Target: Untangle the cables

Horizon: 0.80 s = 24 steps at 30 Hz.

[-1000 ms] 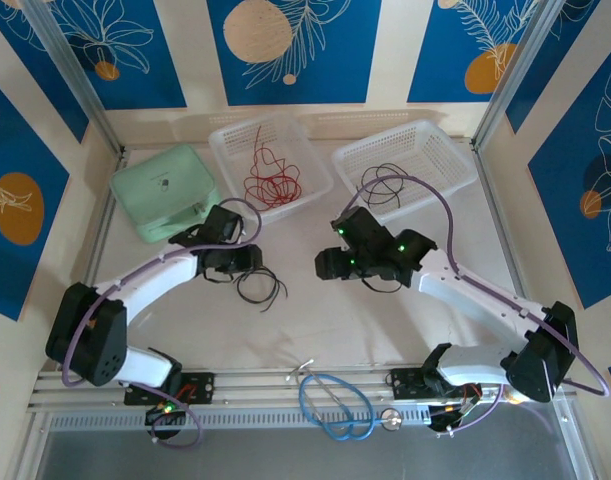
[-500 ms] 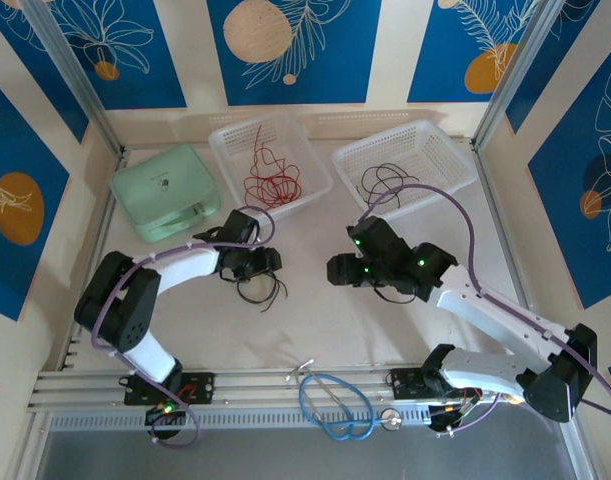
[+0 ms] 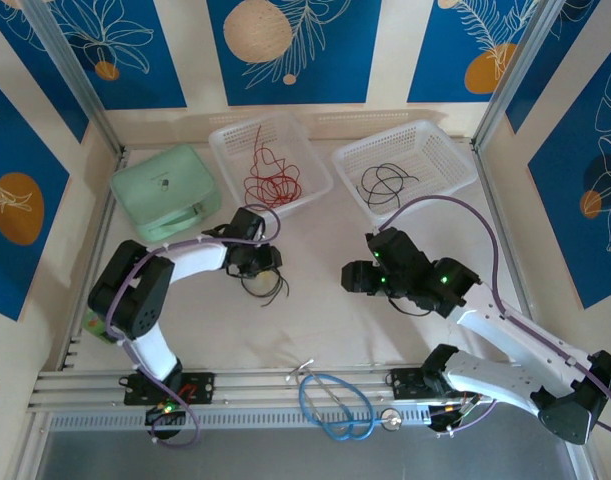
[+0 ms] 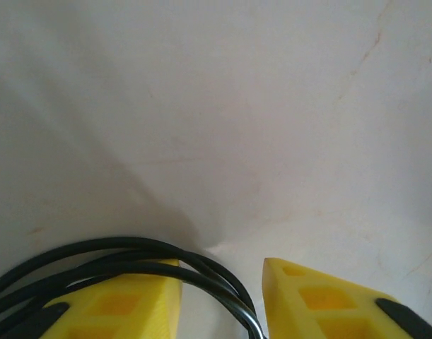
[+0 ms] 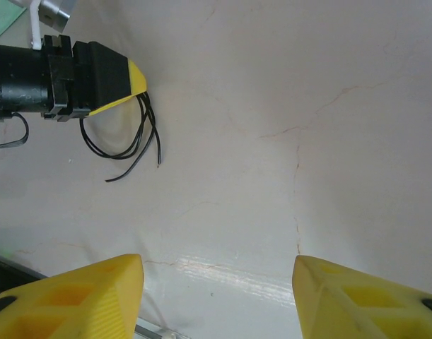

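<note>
Presently, at the near edge, a blue cable loop (image 3: 335, 405) lies by the rail; it is no part of the work and is to be left alone. Just beyond it, on the open table (image 3: 315, 330), the step in hand is judged to be the pick-up of the one black cable (image 4: 131, 254) lying outside the baskets.

The left gripper (image 4: 219, 282) is set low over this cable with its yellow fingers (image 4: 124, 304) partly apart. The gap is plainly wider than the strands, which are seen crossing the tip of one finger and running down through the gap. No clamping is shown. In the right wrist view, the rest of the cable is seen fanning out from the fingertip in loose loops, its free ends on the table.

For a sound grip, the fingers should be closed only once the strands are centred in the gap, not riding on top of a finger, where they would be pushed aside. The tips should be held at the surface so that the thin wire cannot slip beneath. The lift should be made slowly, so that the loops hang free.

The right gripper (image 5: 217, 282) is placed well apart from the cable, its fingers partly open with nothing between them. It is judged available to draw out a free end if the loops catch.

At the far side, red cables (image 3: 272, 182) lie in the left basket (image 3: 225, 135) and coiled black cables (image 3: 385, 185) in the right basket (image 3: 455, 140), the likely destination.
</note>
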Tool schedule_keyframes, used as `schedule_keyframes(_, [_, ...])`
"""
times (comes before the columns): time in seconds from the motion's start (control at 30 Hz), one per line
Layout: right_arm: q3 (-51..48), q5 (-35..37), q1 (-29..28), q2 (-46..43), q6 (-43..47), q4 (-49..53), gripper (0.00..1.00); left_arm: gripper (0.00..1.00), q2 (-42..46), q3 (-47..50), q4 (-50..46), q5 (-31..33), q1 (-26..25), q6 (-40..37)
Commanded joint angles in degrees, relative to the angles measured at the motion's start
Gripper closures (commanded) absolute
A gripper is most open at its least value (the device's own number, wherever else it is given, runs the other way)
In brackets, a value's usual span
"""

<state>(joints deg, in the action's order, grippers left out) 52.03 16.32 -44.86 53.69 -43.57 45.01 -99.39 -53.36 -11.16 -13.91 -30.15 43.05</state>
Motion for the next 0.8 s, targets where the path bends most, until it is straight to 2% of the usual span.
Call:
schedule_keyframes(0.0, [-0.66,-0.09,0.21,-0.56,-1.12,0.48,0.42,0.78,-3.43,-2.05,-0.14,0.2,-0.74,-1.62])
schedule_keyframes(0.1, [-0.7,-0.41,0.25,-0.61,-1.32,0.24,0.42,0.97,-3.95,-2.79,-0.31,-0.08,-1.51,-1.89])
schedule_keyframes(0.13, [-0.86,-0.59,0.28,-0.49,-1.41,0.01,0.42,1.0,-3.23,-3.08,-0.63,0.31,-2.1,-2.19])
schedule_keyframes(0.3, [-2.49,-4.69,0.15,2.26,-2.4,-4.78,0.42,1.0,3.09,-6.56,-7.58,2.73,-5.6,-5.33])
schedule_keyframes(0.4, [-3.5,-6.89,-1.29,7.08,-4.77,-8.81,0.42,1.0,6.97,-7.5,-10.6,3.27,-7.35,-5.46])
schedule_keyframes(0.5, [-3.41,-6.79,-3.57,12.91,-8.37,-12.58,0.42,1.0,10.35,-5.91,-9.58,3.58,-8.59,-3.25])
schedule_keyframes(0.53, [-3.18,-6.38,-4.17,14.7,-9.65,-13.58,0.42,0.98,11.3,-4.95,-8.25,3.48,-8.86,-1.93])
schedule_keyframes(0.6, [-3.07,-5.0,-4.86,17.09,-12.12,-14.27,0.41,0.76,12.32,-3.16,-5.17,2.56,-9.11,0.38])
schedule_keyframes(0.63, [-3.4,-4.28,-4.97,17.7,-13.24,-14.6,0.41,0.72,12.58,-2.44,-3.74,2.4,-9.26,1.38])
schedule_keyframes(0.7, [-4.98,-3.5,-4.97,17.7,-15.47,-15.57,0.41,0.67,12.45,-1.6,-1.62,2.74,-9.81,2.36])
schedule_keyframes(0.77, [-6.68,-3.5,-4.82,17.15,-17.28,-16.74,0.42,0.69,12.13,-1.26,-0.8,3.19,-10.17,2.57])
